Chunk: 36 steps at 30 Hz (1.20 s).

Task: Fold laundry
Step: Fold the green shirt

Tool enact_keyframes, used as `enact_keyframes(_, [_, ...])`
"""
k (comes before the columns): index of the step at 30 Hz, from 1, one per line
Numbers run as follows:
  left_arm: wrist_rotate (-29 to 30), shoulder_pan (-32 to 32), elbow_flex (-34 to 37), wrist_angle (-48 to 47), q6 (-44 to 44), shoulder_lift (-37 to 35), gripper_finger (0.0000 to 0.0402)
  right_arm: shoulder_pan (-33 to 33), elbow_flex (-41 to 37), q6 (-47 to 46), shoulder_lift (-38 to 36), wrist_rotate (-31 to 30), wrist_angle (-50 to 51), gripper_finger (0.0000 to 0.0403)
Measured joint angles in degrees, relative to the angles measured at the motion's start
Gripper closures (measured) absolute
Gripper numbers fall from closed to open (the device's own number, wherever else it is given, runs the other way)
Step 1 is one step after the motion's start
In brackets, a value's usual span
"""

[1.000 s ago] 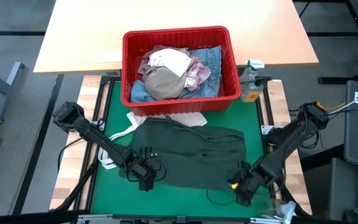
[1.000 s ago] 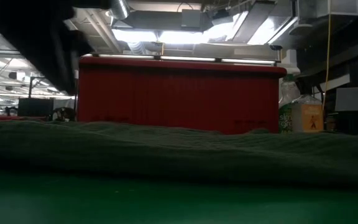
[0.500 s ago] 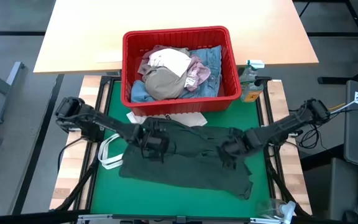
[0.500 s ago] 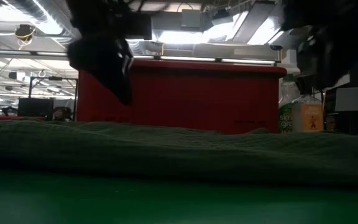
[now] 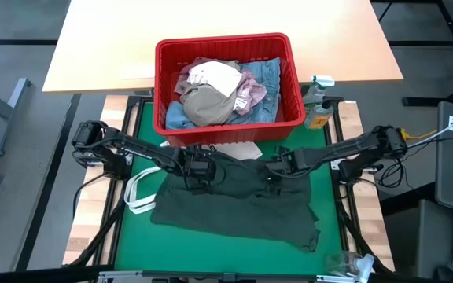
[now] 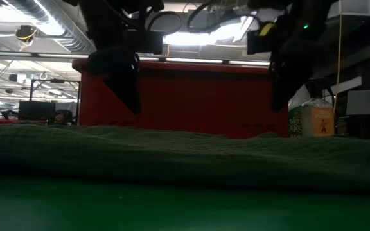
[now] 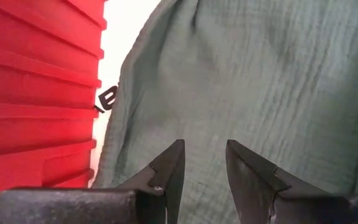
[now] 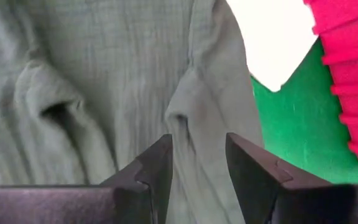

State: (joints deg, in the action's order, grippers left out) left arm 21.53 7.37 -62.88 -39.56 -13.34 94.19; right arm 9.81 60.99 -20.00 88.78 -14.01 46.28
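The dark green top [image 5: 234,204] lies spread flat on the green mat [image 5: 128,236], and its far edge rests on a white tote bag [image 5: 136,196]. My left gripper [image 5: 197,179] hangs open above the top's far left part, clear of the cloth in the low view [image 6: 130,102]. My right gripper [image 5: 272,179] hangs open above the far right part [image 6: 278,102]. Both wrist views show wrinkled green cloth [image 7: 260,74] [image 8: 104,62] past the open fingers [image 7: 204,146] [image 8: 197,138]. More laundry is heaped in the red basket [image 5: 226,39].
The red basket [image 6: 185,96] stands just beyond the top's far edge, close to both grippers. A bottle [image 5: 317,110] stands to the right of the basket. The tote's handles stick out left of the top. Bare mat lies along the near edge.
Both grippers have gone from the top's near corners toward the far edge and the basket, and have drawn inward toward each other. Their fingers have stayed open. The green top has stayed flat but its near edge now lies nearer the front of the mat.
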Motion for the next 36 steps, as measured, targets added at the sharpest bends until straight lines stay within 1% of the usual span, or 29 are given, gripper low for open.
enact_keyframes(4, [0.0,0.6,0.0,0.0,0.0,0.0,0.029,-1.9,0.0,2.7,2.9,0.3,-3.3,0.0254])
enact_keyframes(8, [0.0,1.1,0.0,0.0,0.0,0.0,0.029,-3.6,0.0,4.8,5.6,3.4,-4.9,0.0254])
enact_keyframes(11, [0.0,1.3,0.0,0.0,0.0,0.0,0.029,-4.6,0.0,5.4,7.4,4.5,-5.0,0.0254])
enact_keyframes(20, [0.0,1.3,0.0,0.0,0.0,0.0,0.029,-5.1,0.0,5.5,11.4,4.6,-6.0,0.0254])
enact_keyframes(23, [0.0,1.3,0.0,0.0,0.0,0.0,0.029,-5.1,0.0,5.5,11.6,5.9,-6.0,0.026])
enact_keyframes(27, [0.0,1.3,0.0,0.0,0.0,0.0,0.029,-5.0,0.0,5.5,11.6,5.6,-5.9,0.0294])
enact_keyframes(31, [0.0,1.3,0.0,0.0,0.0,0.0,0.029,-5.0,0.0,5.5,11.6,5.4,-5.9,0.034])
enact_keyframes(34, [0.1,1.3,0.0,0.0,0.0,0.0,0.029,-5.0,0.0,5.5,11.6,5.4,-5.9,0.0383])
enact_keyframes(36, [0.1,1.3,0.0,0.0,0.0,0.0,0.029,-5.0,0.0,5.5,11.6,5.2,-5.9,0.0396])
